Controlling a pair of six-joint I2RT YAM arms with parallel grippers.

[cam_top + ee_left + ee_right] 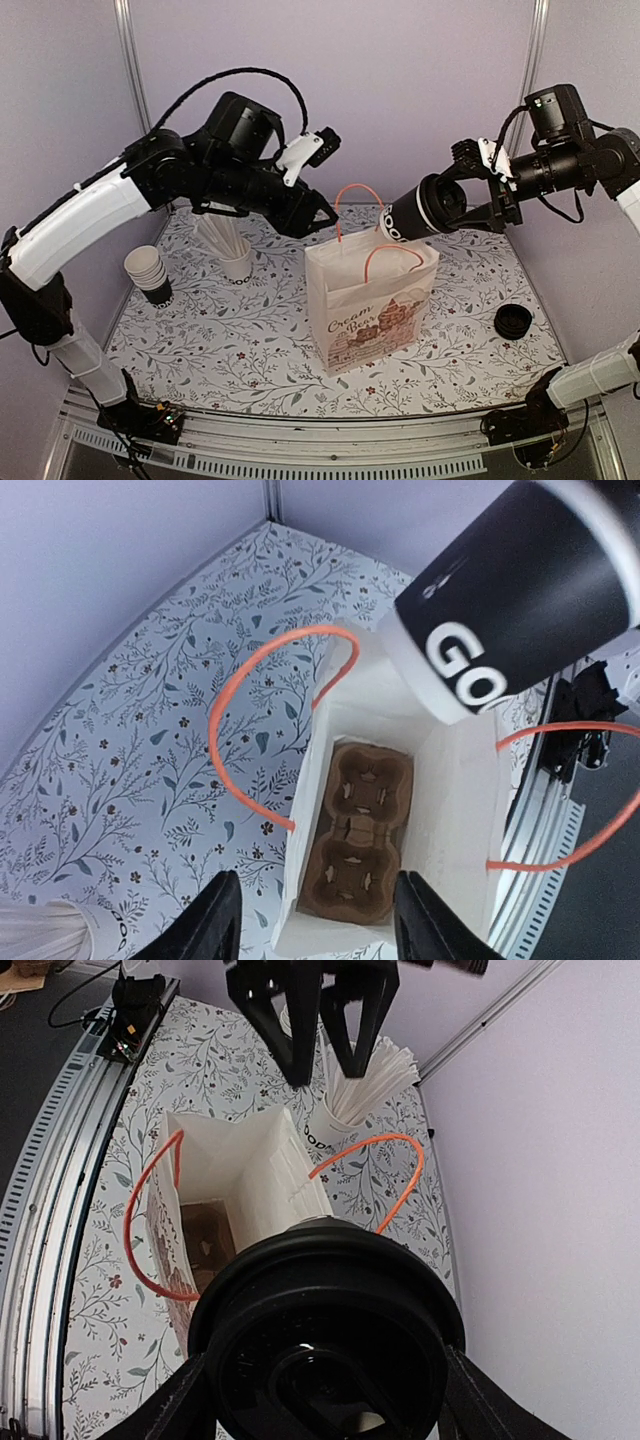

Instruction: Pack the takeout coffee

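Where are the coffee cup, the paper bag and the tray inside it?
takeout coffee (418,212), top view, black side wall.
paper bag (370,312), top view, printed front face.
cup carrier (357,830), left wrist view, its brown middle.

The top camera looks down from high on the near side of the paper bag (370,305), well back. Both wrist cameras hang close above that bag, facing each other, sharing its mouth and the takeout coffee (520,590).

White "GO", rest cut off, on side of takeout coffee (520,590). Script "Cream" over "Bea…" on front of paper bag (375,318); remainder unclear. Partial dark lettering, roughly "ooc", on white straw holder (237,266); not fully legible.
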